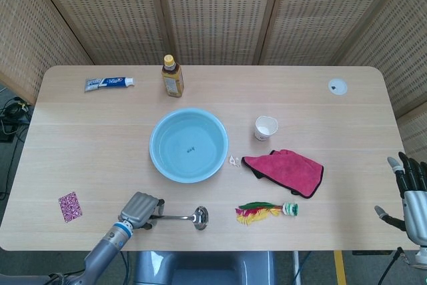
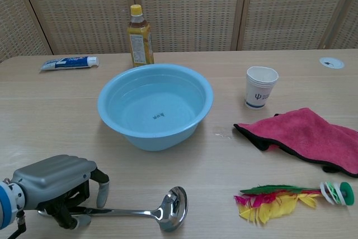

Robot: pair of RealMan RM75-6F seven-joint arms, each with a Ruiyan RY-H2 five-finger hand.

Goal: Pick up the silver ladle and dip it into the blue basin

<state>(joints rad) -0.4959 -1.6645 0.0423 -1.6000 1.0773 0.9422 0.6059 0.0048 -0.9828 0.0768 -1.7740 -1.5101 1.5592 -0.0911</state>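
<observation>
Left hand (image 2: 56, 186) over silver ladle (image 2: 140, 211) handle, grip apparently incomplete.

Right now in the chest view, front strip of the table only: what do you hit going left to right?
left hand over the handle end → silver ladle, bowl pointing right → feather shuttlecock. The pink cloth lies further back on the right, so I leave it out.

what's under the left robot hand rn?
The silver ladle handle runs under the left robot hand, fingers curled down around it. Handle end is covered, so contact can't be confirmed.
</observation>
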